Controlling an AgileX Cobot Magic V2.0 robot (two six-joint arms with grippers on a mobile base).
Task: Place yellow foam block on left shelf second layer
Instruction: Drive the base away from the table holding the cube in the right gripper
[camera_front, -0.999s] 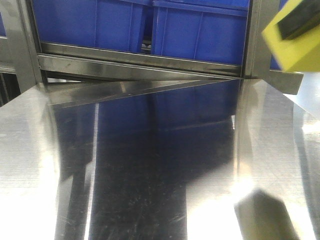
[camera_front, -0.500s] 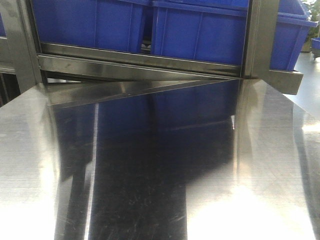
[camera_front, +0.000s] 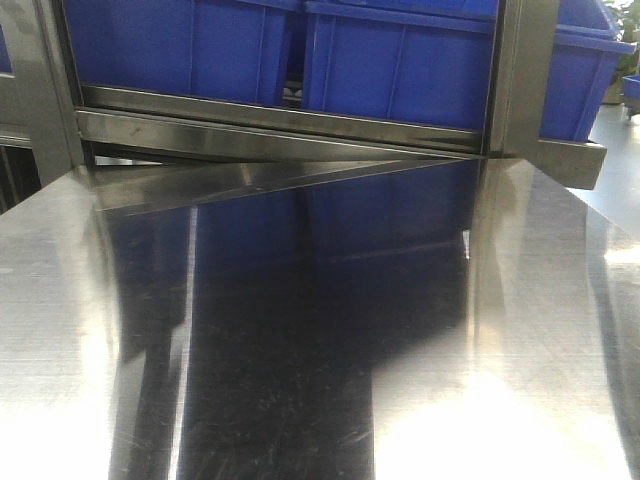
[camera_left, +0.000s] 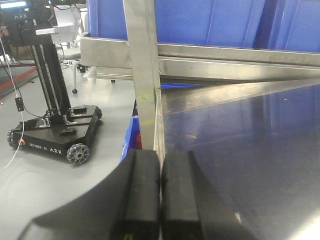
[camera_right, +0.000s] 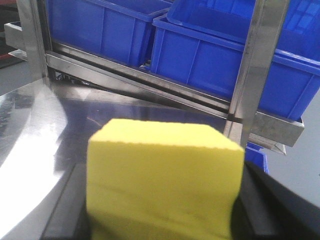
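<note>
The right gripper (camera_right: 162, 212) clamps the yellow foam block (camera_right: 162, 175), low and central in its wrist view, evidently for carrying to the second layer of the left shelf; the left gripper (camera_left: 160, 200) sits pinched together, empty.

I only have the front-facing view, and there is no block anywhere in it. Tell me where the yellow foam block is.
Observer: The right wrist view has it. The yellow foam block is clamped in the right hand, with dark fingers showing on either side of it.
Operator: Now report the left hand.
Observer: In the left wrist view, the left hand is shut. Its pads are pressed together with nothing between them.
</note>
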